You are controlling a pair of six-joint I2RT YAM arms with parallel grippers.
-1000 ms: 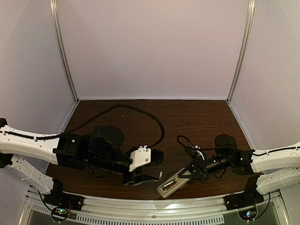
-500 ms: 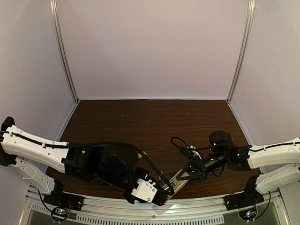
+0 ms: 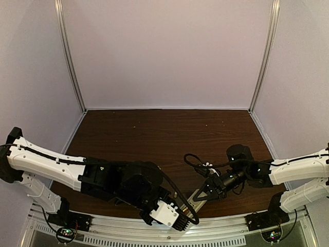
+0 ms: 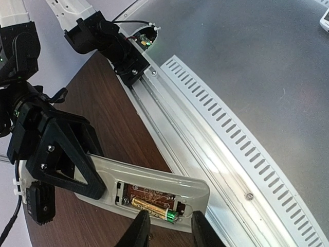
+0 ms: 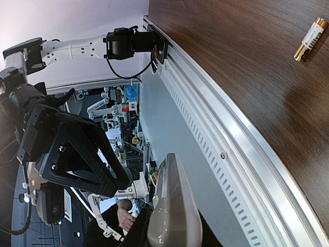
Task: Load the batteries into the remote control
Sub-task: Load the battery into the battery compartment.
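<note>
White remote control [image 4: 154, 177] is pinched tight in your right gripper [image 5: 169, 231] by the near edge of the table [image 4: 103, 113], back open, one gold battery [image 4: 153, 209] lying inside, your left gripper [image 4: 169, 234] right over it with jaws a little apart and empty, and the other battery [image 5: 310, 39] lies loose on the wood.
</note>
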